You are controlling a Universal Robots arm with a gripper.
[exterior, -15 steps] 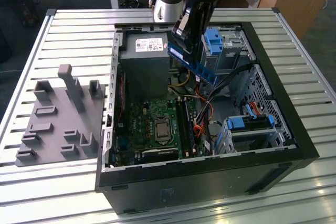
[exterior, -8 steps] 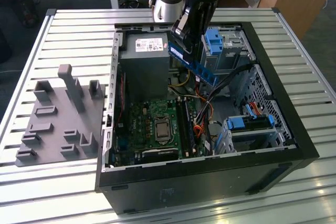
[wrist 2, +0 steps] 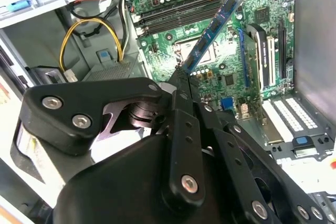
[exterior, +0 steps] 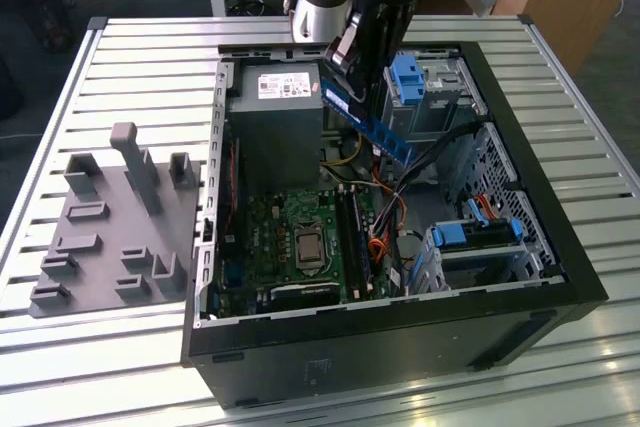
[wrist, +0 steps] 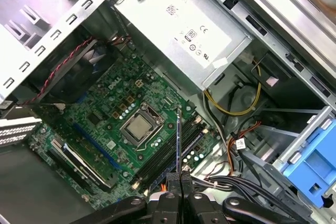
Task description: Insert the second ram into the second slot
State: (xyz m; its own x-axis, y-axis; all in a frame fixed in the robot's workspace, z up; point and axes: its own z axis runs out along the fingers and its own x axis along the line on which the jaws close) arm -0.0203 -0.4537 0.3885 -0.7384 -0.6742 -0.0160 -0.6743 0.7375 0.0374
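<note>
Gripper (exterior: pixel 350 72) clamped tight on the ram (exterior: pixel 378 130), holding it tilted in the air inside the open case (exterior: pixel 350 357), above the motherboard (exterior: pixel 290 247), clear of the slots (exterior: pixel 352 232).

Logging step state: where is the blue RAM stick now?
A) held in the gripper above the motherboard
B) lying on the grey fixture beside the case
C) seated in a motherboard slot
A: the gripper is shut on the second ram, which hangs tilted above the motherboard, not seated in it.
</note>
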